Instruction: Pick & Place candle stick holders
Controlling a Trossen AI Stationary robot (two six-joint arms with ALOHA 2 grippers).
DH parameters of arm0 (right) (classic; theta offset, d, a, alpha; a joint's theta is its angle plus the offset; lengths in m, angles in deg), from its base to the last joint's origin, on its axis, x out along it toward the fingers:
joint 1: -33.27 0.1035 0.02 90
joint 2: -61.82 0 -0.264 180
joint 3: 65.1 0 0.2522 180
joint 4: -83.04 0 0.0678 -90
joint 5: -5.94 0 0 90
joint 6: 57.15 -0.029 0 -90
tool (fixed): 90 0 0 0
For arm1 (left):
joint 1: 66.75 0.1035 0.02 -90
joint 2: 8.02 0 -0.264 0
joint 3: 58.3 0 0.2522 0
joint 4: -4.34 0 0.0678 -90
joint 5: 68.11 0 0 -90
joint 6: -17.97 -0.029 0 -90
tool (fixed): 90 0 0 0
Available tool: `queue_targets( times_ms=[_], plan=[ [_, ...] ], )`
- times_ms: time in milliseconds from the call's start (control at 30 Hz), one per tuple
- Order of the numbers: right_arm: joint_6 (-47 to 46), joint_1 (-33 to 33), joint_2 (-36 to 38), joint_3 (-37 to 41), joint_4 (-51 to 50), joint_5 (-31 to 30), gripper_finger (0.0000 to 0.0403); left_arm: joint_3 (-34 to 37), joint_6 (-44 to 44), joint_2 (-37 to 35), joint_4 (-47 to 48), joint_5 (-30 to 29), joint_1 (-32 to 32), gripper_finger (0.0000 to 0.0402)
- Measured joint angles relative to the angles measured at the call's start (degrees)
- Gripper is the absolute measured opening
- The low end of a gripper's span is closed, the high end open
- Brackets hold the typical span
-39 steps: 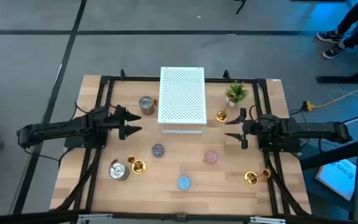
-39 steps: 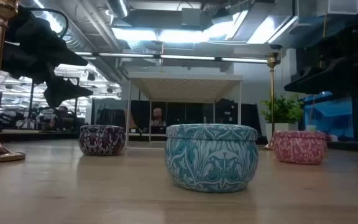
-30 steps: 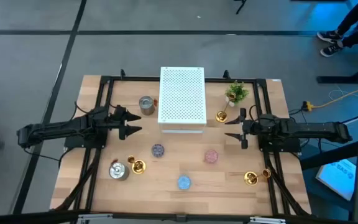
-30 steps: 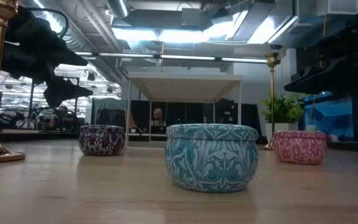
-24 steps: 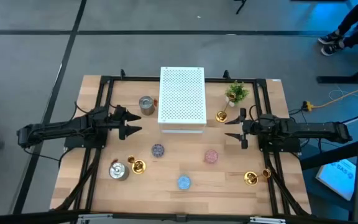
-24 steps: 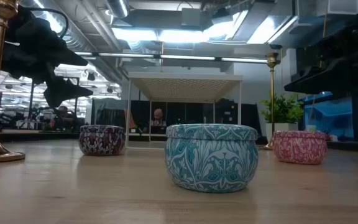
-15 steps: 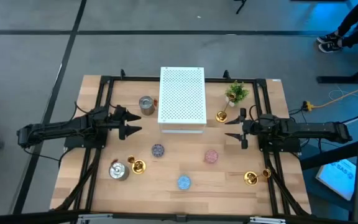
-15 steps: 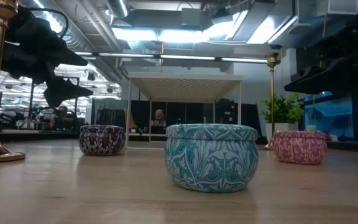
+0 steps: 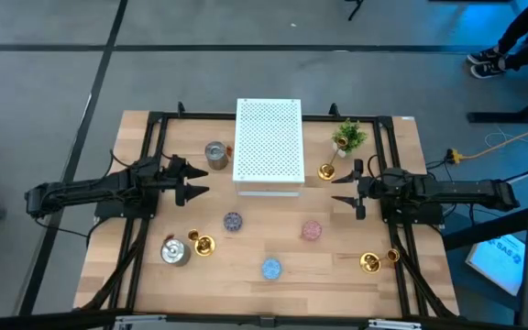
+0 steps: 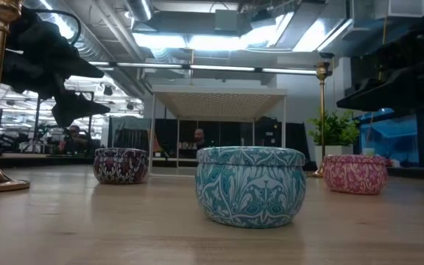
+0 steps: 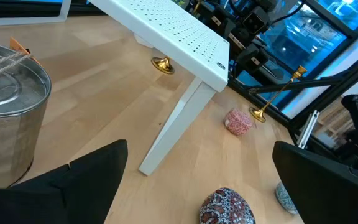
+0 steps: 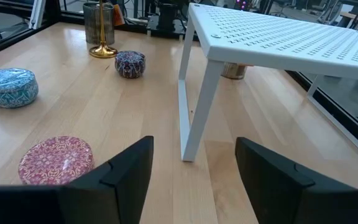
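Observation:
Both grippers hang open and empty above the table. My left gripper [image 9: 194, 181] is at the left, near a silvery cup [image 9: 215, 154] that fills the left wrist view's side [image 11: 8, 112]. My right gripper [image 9: 346, 186] is at the right, beside a gold holder [image 9: 326, 170] that stands on its round base. A second silvery cup [image 9: 174, 250] and a gold holder [image 9: 202, 244] stand at the near left. One more gold holder is at the near right. Purple [image 9: 233, 221], pink [image 9: 312, 230] and blue [image 9: 271, 269] round tins sit on the table between the arms.
A white perforated box [image 9: 269, 142] stands on thin legs at the far middle, with a small green potted plant [image 9: 347, 136] to its right. A black frame [image 9: 154, 119] runs along the table's sides. Bare wood lies between the tins.

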Motion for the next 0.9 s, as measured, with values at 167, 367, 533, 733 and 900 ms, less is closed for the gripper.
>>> queue_targets(
  times_ms=[167, 367, 533, 733, 900],
  plan=[
    [-0.01, 0.00, -0.01, -0.01, -0.01, 0.00, 0.0232, 0.00, 0.00, 0.01, 0.01, 0.00, 0.02, 0.0400],
    [-0.01, 0.00, -0.01, -0.01, -0.02, -0.01, 0.0232, -0.01, 0.00, 0.01, 0.01, 0.01, 0.02, 0.0400],
    [0.12, 0.00, -0.01, 0.00, 0.30, 0.01, 0.0232, 0.00, 0.00, 0.00, 0.00, 0.00, 0.00, 0.0400],
    [-13.38, 0.03, -0.01, 0.01, 1.67, 4.00, 0.0232, 0.00, 0.00, 0.01, -0.01, 0.00, 0.00, 0.0400],
    [-24.62, 0.07, 0.00, 0.01, 7.13, 6.55, 0.0232, -0.01, 0.00, 0.00, -0.01, 0.01, 0.01, 0.0400]
  ],
)
